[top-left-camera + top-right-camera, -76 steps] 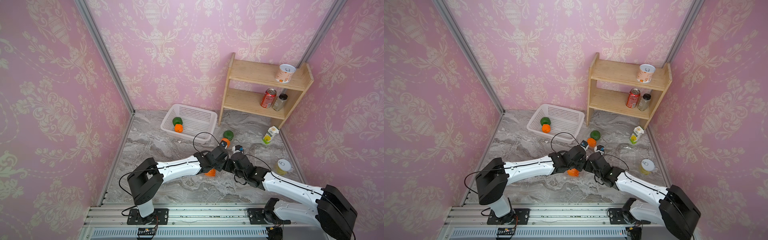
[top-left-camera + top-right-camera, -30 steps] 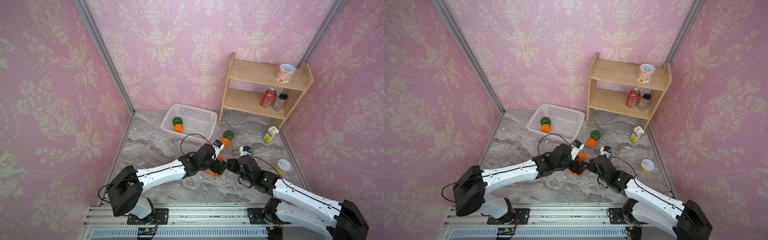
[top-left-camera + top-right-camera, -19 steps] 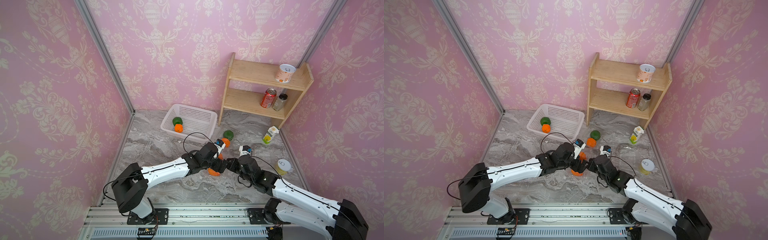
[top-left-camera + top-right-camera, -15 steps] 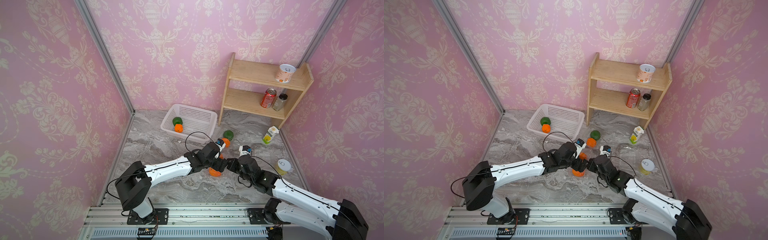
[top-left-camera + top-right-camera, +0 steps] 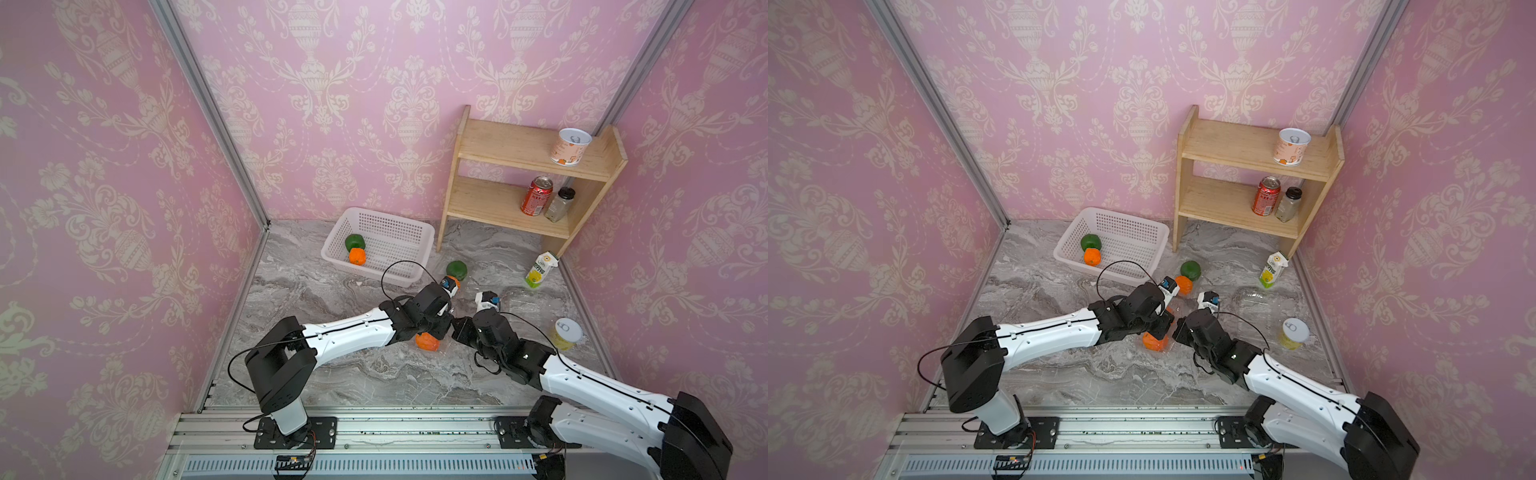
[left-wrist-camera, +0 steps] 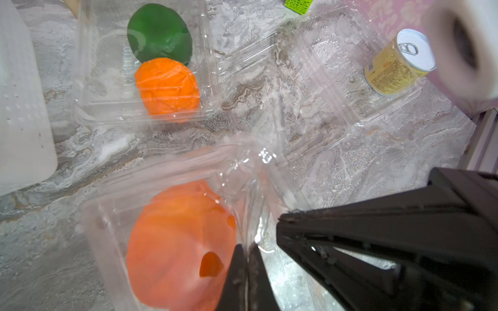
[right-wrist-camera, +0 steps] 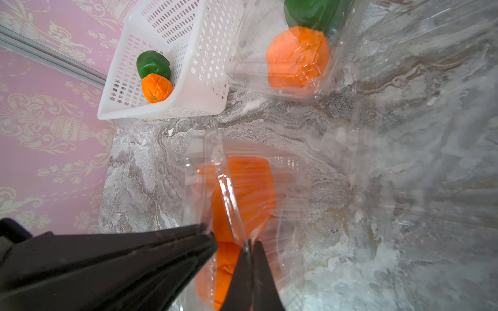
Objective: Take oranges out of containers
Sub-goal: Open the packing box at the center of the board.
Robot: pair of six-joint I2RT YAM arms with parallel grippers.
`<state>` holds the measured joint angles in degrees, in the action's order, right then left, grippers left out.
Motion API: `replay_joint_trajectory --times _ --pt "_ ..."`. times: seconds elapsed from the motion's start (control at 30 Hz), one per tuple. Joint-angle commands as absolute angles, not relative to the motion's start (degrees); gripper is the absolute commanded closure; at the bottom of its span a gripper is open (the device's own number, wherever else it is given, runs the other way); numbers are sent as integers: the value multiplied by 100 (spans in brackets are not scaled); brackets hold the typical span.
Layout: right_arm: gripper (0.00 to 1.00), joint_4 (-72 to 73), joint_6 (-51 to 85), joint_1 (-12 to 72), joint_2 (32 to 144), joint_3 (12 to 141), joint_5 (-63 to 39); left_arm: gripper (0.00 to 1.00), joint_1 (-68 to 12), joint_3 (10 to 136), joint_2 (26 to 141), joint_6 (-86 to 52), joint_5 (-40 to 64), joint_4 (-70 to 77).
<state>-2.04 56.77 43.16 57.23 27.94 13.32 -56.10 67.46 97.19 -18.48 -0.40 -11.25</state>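
Observation:
A clear container (image 6: 107,215) low in the middle of the floor holds two bright oranges (image 5: 427,341) (image 6: 177,242) (image 7: 242,194). My left gripper (image 6: 246,250) (image 5: 442,328) is shut on a thin plastic edge of it. From the opposite side, my right gripper (image 7: 252,245) (image 5: 457,326) is shut on another edge of the same box. Behind them a second container (image 6: 89,102) holds an orange (image 6: 167,86) (image 5: 1183,284) and a green one (image 6: 159,32) (image 5: 1191,270). A third container (image 5: 1262,307) to the right holds a yellow can.
A white basket (image 5: 399,232) at the back holds a green fruit (image 5: 354,242) and an orange one (image 5: 357,256). A yellow can (image 5: 567,334) and a juice carton (image 5: 540,270) stand at the right. A wooden shelf (image 5: 498,203) with a red can fills the back right corner.
My left gripper has moved in beside the right one and shut on the near container's edge. The right gripper has stayed shut on that box.

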Motion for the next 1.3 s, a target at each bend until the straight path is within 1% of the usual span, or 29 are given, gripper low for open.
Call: replay_joint_trajectory --times 0.0,0.27,0.43,0.53,0.67,0.9,1.0,1.03,1.07,1.1,1.13,1.17,1.2,1.23,1.27 --pt "100 285 5645 4371 5686 3186 1218 100 -5607 6706 9844 -1611 -322 -1697" --pt "100 -242 5983 4377 5580 2922 1542 100 -5552 6631 9375 -1156 -552 -1724" --pt "100 -1237 6052 4376 5717 3189 1791 100 -5296 6344 8938 -1137 -126 -1405" --pt "100 -1513 6055 4370 5805 3240 1888 100 -5269 6357 8803 -837 -533 -1584" --pt "100 -1622 6015 4372 5919 3317 1933 100 -5093 6334 8718 -704 -613 -1803" --pt "100 -1438 5955 4363 6112 3340 1844 100 -4884 5999 8365 -800 -593 -1653" --pt "100 -1420 5876 4349 6219 3383 1749 100 -4805 5865 8220 -784 -753 -1679" --pt "94 -1471 5859 4337 6262 3399 1746 100 -4770 5817 8178 -789 -811 -1688" --pt "84 -1494 5839 4334 6296 3411 1748 91 -4722 5752 8106 -788 -861 -1692" --pt "79 -1494 5811 4320 6319 3402 1740 59 -4676 5703 8051 -810 -933 -1698" --pt "74 -1494 5751 4300 6336 3414 1722 48 -4625 5633 7973 -834 -1018 -1704" --pt "67 -1525 5703 4295 6339 3427 1714 47 -4584 5572 7889 -819 -1042 -1713" --pt "62 -1603 5672 4274 6327 3456 1726 44 -4550 5521 7817 -801 -1089 -1706" --pt "56 -1679 5633 4248 6295 3475 1740 34 -4529 5449 7727 -778 -1152 -1669" --pt "54 -1724 5564 4224 6255 3495 1725 21 -4513 5380 7642 -737 -1222 -1621"
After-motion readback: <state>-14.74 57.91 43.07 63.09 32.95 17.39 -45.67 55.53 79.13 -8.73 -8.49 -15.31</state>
